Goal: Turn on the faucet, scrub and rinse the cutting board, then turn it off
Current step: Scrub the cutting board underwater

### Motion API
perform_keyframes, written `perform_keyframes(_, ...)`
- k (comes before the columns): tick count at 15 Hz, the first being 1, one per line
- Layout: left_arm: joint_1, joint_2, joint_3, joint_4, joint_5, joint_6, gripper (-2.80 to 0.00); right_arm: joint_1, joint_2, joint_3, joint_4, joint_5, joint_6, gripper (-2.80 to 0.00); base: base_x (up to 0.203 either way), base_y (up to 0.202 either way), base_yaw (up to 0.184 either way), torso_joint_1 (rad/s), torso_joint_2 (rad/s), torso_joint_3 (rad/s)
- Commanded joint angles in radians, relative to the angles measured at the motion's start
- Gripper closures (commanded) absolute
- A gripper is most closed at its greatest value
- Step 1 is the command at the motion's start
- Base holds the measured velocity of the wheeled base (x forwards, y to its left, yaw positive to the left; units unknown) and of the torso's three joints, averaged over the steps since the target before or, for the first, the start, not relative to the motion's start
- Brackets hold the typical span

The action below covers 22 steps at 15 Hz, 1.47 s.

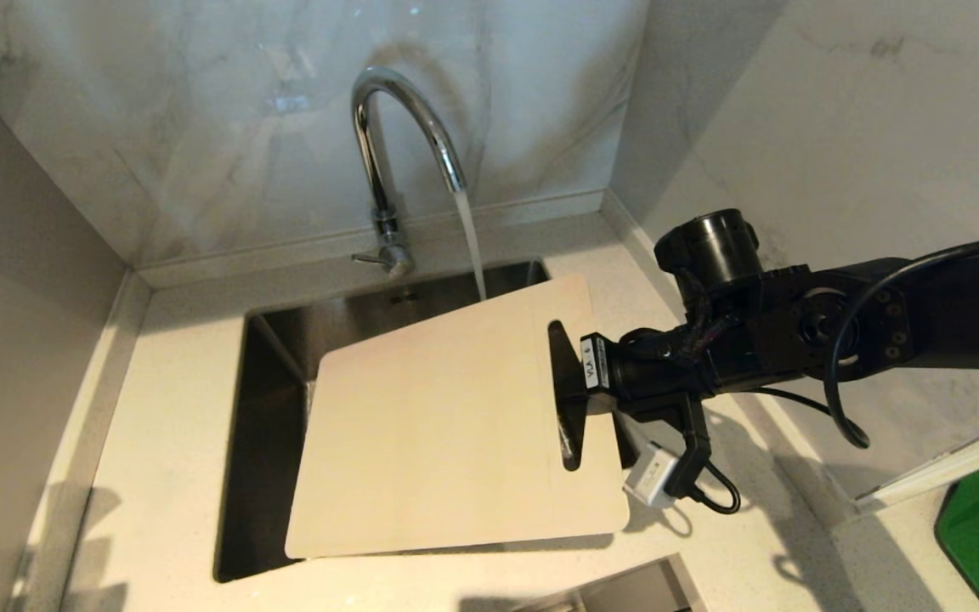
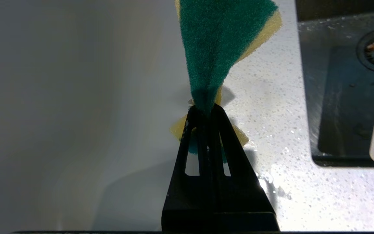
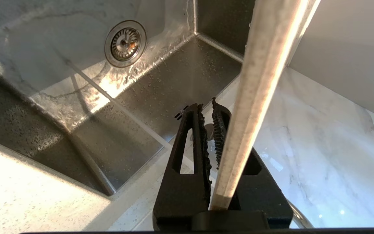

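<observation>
Across the surface point(image 1: 166, 442), the sink point(image 1: 268, 408) sits against the back edge. Above its right half the cutting board point(image 1: 447, 425) tilts, the right gripper point(image 1: 570, 382) clamped on its slotted end. Water runs from the faucet point(image 1: 396, 144) at the back edge into the sink behind the board's far edge. Beside the sink's left rim, the left gripper point(image 2: 206, 112) pinches a green-and-yellow sponge point(image 2: 219, 42).

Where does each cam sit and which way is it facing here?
Head: high on the robot, facing forward and down at the faucet, sink and cutting board; right arm enters from the right.
Left wrist: behind the left claw, shut on a green-yellow sponge, facing down at the counter beside the sink.
Right wrist: behind the right claw, facing into the sink, board edge-on in its grip.
Shared: both wrist views show the drain.
</observation>
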Motion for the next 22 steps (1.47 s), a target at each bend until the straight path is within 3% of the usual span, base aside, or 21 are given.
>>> perform_keyframes(1,0.01,0.04,-0.019,0.0,-0.002,0.019,0.0,0.0,0.005,-0.001,0.001,0.003,-0.016,0.0,0.0,0.0,0.0,0.0,0.0,0.0)
perform_keyframes(7,0.01,0.164,-0.075,0.001,-0.033,0.018,0.0,0.002,0.022,-0.007,0.0,0.003,-0.01,0.0,0.0,0.0,0.0,0.0,0.0,0.0)
perform_keyframes(11,0.009,0.342,-0.211,0.029,-0.055,-0.014,0.0,0.002,0.022,-0.006,0.001,0.003,-0.01,0.0,0.0,0.0,0.0,0.0,0.0,0.0)
perform_keyframes(15,-0.017,0.517,-0.418,0.167,-0.057,-0.097,0.0,0.002,0.04,-0.012,-0.001,0.003,-0.008,0.0,0.0,0.0,0.0,0.0,0.0,0.0)
perform_keyframes(20,-0.199,0.609,-0.618,0.399,-0.057,-0.243,0.0,0.002,0.039,-0.016,0.001,0.003,-0.008,0.0,0.0,0.0,0.0,0.0,0.0,0.0)
perform_keyframes(22,-0.299,0.639,-0.682,0.465,-0.058,-0.348,0.0,0.003,0.039,-0.016,0.001,0.003,-0.008,0.0,0.0,0.0,0.0,0.0,0.0,0.0)
